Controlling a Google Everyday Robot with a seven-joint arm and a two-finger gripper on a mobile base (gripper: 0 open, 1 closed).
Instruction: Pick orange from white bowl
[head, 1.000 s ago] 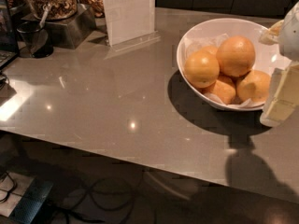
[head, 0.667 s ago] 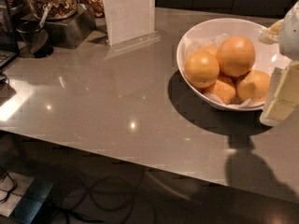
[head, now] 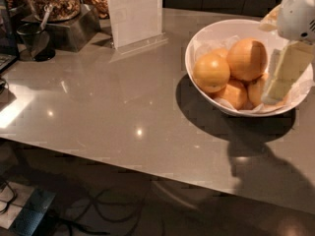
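The white bowl point(head: 212, 29) with a crinkled paper lining sits on the grey counter at the right. It holds several oranges. The orange point(head: 247, 59), the largest one, lies on top near the middle, with a slightly smaller one point(head: 210, 73) to its left. My gripper point(head: 276, 88) comes down from the upper right, and its white arm end point(head: 299, 11) hangs over the bowl's right side. The gripper is above the bowl just right of the orange and covers the fruit behind it. I see nothing held in it.
A clear stand with a white sign point(head: 135, 14) stands at the back middle. Jars of nuts point(head: 51, 1) on a metal base and a dark cup with a spoon point(head: 33, 42) are at the back left. The counter's front edge point(head: 147, 168) runs diagonally below.
My gripper has moved a little left, from the bowl's right rim to above the bowl beside the orange. The oranges have not moved.
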